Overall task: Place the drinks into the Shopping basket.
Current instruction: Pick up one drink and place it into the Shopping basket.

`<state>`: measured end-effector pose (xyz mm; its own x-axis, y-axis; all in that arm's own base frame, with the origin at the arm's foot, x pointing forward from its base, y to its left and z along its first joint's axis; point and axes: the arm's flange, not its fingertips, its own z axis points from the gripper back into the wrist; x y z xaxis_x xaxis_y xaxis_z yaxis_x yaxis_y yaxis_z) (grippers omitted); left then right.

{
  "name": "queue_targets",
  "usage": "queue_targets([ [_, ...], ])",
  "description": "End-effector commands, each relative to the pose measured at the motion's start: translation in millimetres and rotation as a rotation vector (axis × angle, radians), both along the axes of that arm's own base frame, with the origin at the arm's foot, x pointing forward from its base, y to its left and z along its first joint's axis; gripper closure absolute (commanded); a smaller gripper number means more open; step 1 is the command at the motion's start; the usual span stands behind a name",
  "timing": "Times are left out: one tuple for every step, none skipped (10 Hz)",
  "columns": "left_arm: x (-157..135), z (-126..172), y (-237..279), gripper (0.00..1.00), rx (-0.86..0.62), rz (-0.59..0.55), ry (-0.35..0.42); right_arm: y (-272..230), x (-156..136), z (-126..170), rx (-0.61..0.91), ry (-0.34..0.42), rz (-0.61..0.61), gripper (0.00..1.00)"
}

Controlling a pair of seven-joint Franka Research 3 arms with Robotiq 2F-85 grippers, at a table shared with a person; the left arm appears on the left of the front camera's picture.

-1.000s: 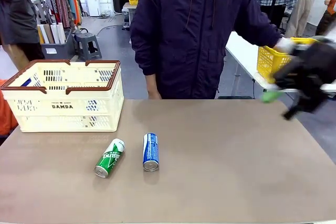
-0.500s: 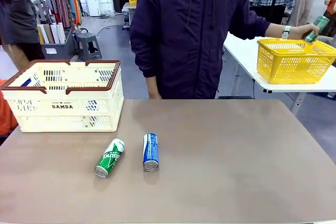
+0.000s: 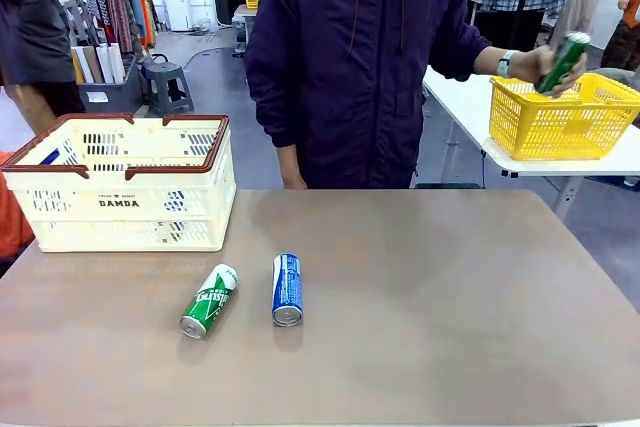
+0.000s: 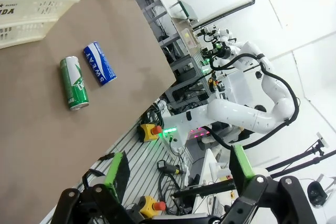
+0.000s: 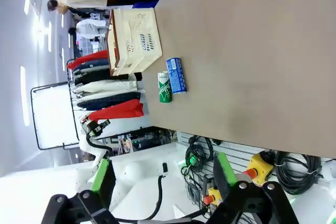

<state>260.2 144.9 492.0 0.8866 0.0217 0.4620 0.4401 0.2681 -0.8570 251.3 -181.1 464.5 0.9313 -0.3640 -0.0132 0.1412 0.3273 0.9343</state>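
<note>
Evidently both hands (image 4: 177,170) (image 5: 161,177) gape, empty.

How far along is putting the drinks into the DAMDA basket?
Done: nothing visibly; the green can and blue can lie on the table outside the Shopping basket. In hand: the person's hand holds a second green can near the yellow basket; left gripper and right gripper stand open, empty. Left: every can.

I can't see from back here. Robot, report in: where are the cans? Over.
Left gripper open, right gripper open, both empty. Green can, blue can lying on table, outside basket. Nothing blocks the basket.
</note>
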Motion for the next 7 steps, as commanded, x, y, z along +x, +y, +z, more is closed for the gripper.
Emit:
queue_targets([
  [0, 0, 0, 0.0, 0.0, 0.0, 0.0, -4, -2, 6, 0.011, 0.009, -0.001, 0.0],
  [-6, 37, -18, 0.0, 0.065, -0.043, 0.058, -4, -2, 6, 0.011, 0.009, -0.001, 0.0],
  [6, 83, -61, 0.0, 0.205, -0.101, 0.134, -4, -2, 6, 0.011, 0.009, -0.001, 0.0],
  [31, 127, -123, 0.0, 0.398, -0.1, 0.238, -4, -2, 6, 0.011, 0.009, -0.001, 0.0],
  [61, 146, -182, 0.0, 0.517, -0.179, 0.284, -4, -2, 6, 0.011, 0.009, -0.001, 0.0],
  [94, 150, -235, 0.0, 0.564, -0.254, 0.349, -4, -2, 6, 0.011, 0.009, -0.001, 0.0],
  [122, 147, -285, 0.0, 0.632, -0.238, 0.438, -4, -2, 6, 0.011, 0.009, -0.001, 0.0],
])
